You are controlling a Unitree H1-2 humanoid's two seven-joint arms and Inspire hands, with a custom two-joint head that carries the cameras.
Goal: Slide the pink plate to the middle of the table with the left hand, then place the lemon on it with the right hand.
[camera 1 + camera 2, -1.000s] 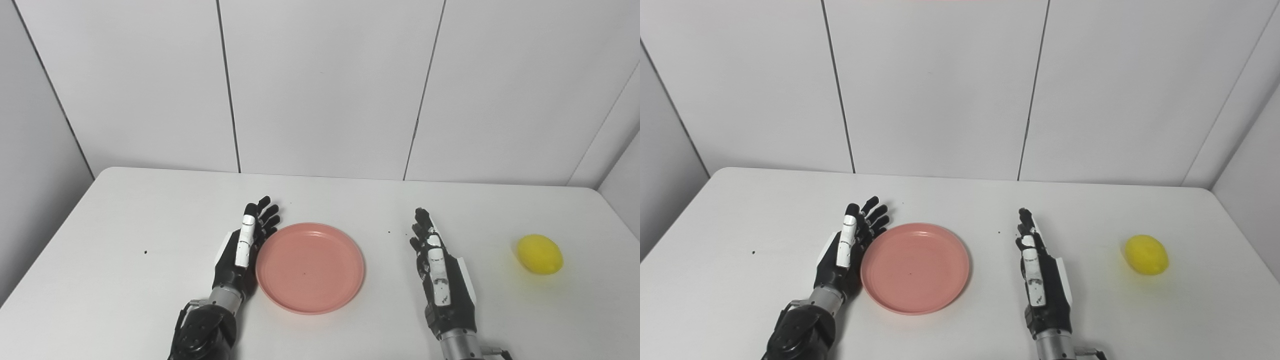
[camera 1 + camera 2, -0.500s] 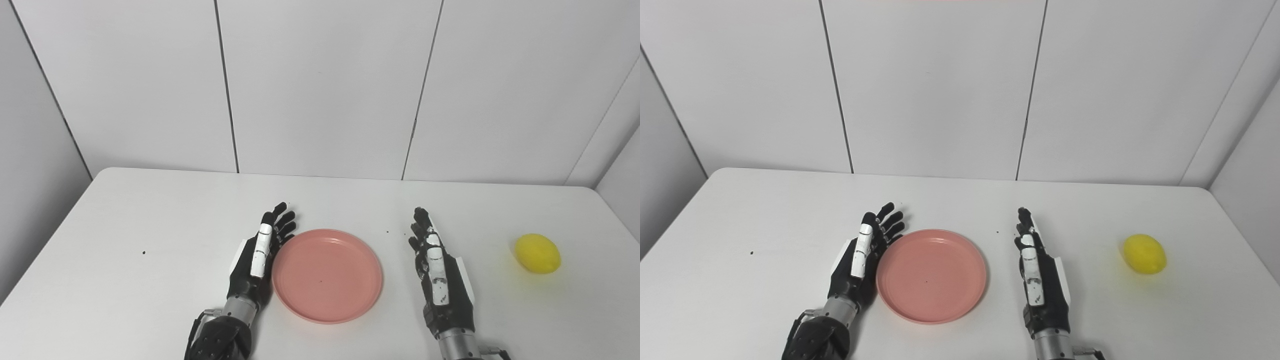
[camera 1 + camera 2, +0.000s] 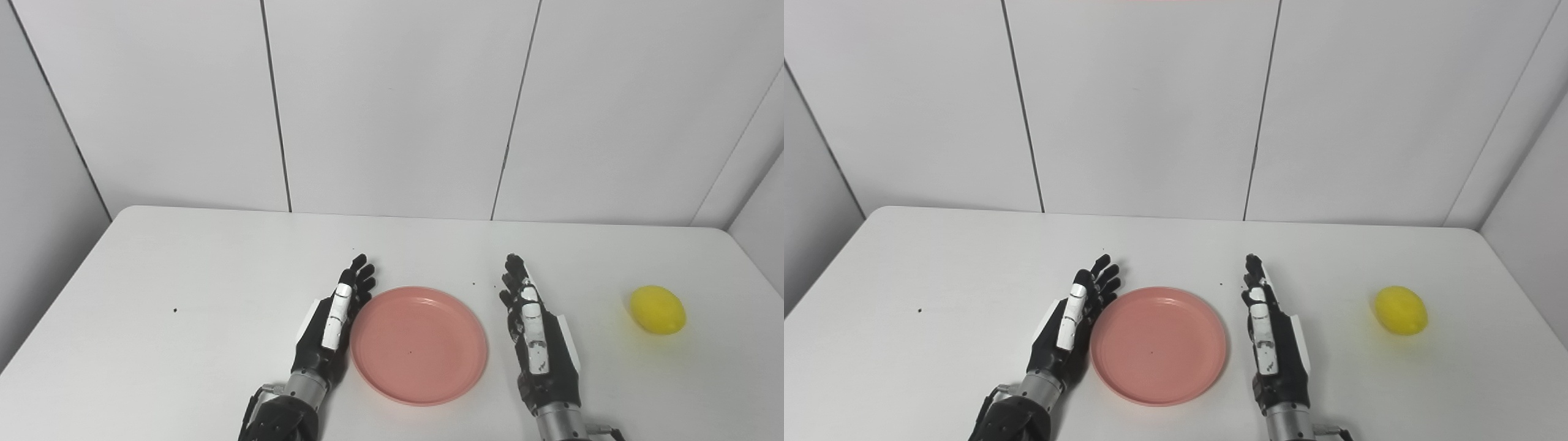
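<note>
The pink plate lies flat on the white table, near the front and about mid-width. My left hand stands on edge with fingers straight, its palm side against the plate's left rim, open and holding nothing. My right hand rests open on edge just right of the plate, a narrow gap between them. The yellow lemon sits far to the right, well apart from the right hand.
White wall panels rise behind the table's far edge. The table's right edge runs close to the lemon. A small dark speck marks the table at the left.
My left hand has pushed the plate to the right, bringing it close to the right hand. The right hand and lemon have stayed put.
</note>
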